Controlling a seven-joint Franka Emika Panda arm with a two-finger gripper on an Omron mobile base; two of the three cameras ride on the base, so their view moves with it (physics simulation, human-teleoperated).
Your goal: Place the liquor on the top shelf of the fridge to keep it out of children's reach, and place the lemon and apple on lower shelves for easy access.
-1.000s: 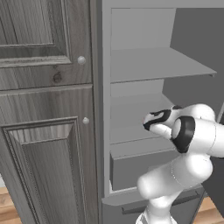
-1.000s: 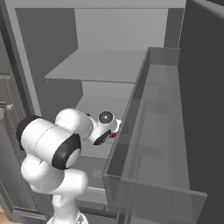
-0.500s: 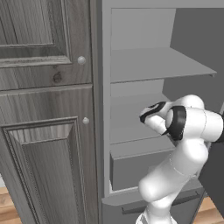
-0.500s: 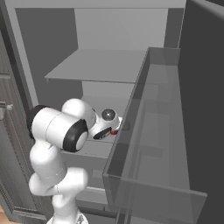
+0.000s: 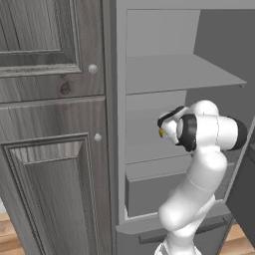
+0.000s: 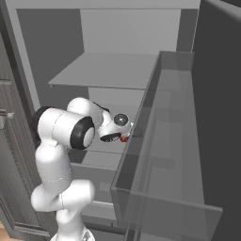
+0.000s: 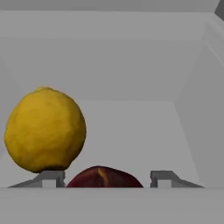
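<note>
Grey, matte and flat-walled, the interior of the tall dark-bodied fridge (image 5: 159, 35) frames the scene, with wood-grain grey cupboards (image 5: 50, 124) beside it on one side. Its thin uppermost grey shelf (image 6: 103, 70) lies bare where visible; the liquor bottle cannot be located. One wide grey lower shelf (image 7: 131, 131) below that slab carries both fruits. The white arm reaches in over this lower shelf, its two-finger gripper (image 7: 107, 177) set low. In the hand view the dimpled, yellow-orange lemon (image 7: 45, 129) sits on the lower shelf just beside one fingertip, seemingly beyond it. The glossy red apple (image 7: 105, 177), smooth and faintly streaked, lies between the fingers; small gaps show on both sides, so the jaws appear parted and not clamping. Judged step: reaching for the lemon. Done well, the fingers spread fully, then close around the lemon, avoiding any nudge to the round, roll-prone apple.
</note>
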